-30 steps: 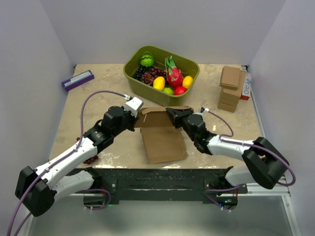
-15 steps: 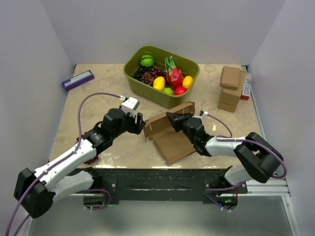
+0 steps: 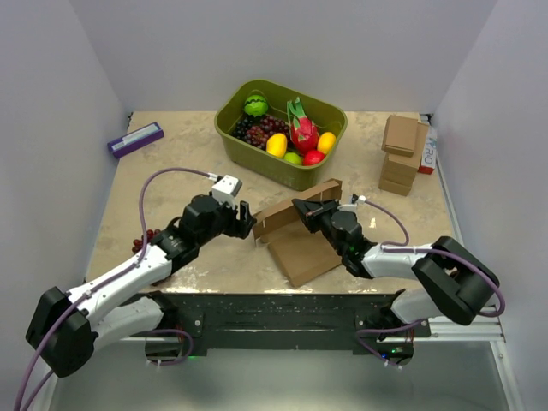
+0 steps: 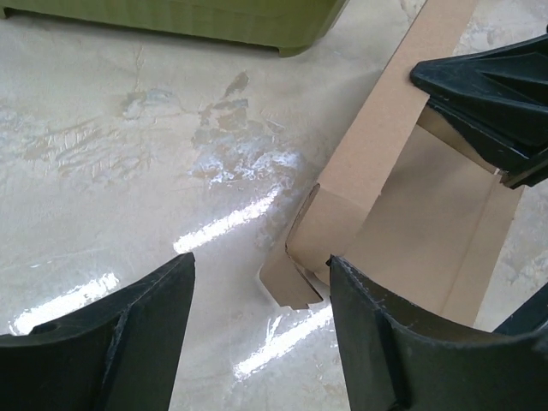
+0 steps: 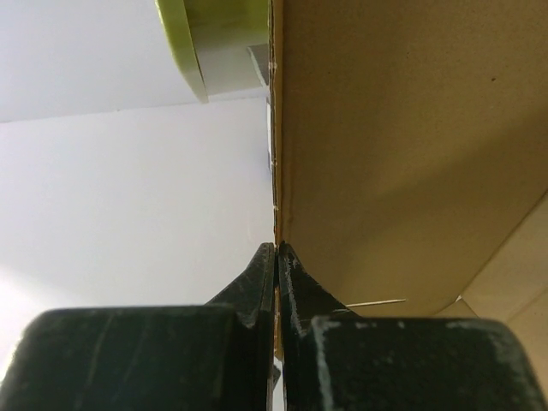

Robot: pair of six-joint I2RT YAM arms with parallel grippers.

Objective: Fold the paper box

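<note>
The paper box [image 3: 304, 255] is brown cardboard lying at the table's middle, with one long wall standing up along its far side. My right gripper [image 3: 301, 206] is shut on that wall's top edge; in the right wrist view the fingertips [image 5: 276, 248] pinch the thin cardboard edge of the box [image 5: 402, 154]. My left gripper [image 3: 247, 224] stands open just left of the box's left end, holding nothing. In the left wrist view its gap [image 4: 259, 261] frames bare table and a small corner flap of the box [image 4: 419, 223], with the right gripper [image 4: 488, 94] beyond.
A green bin [image 3: 338, 111] of fruit sits behind the box, close to the raised wall. A stack of small cardboard boxes [image 3: 401, 154] stands at the back right. A purple box [image 3: 135, 139] lies at the back left. Dark grapes [image 3: 141, 244] lie by the left arm.
My left gripper let go of the box's flap, opened and stayed close by. The right gripper closed on the wall and swung the box counterclockwise, its wall now raised.
</note>
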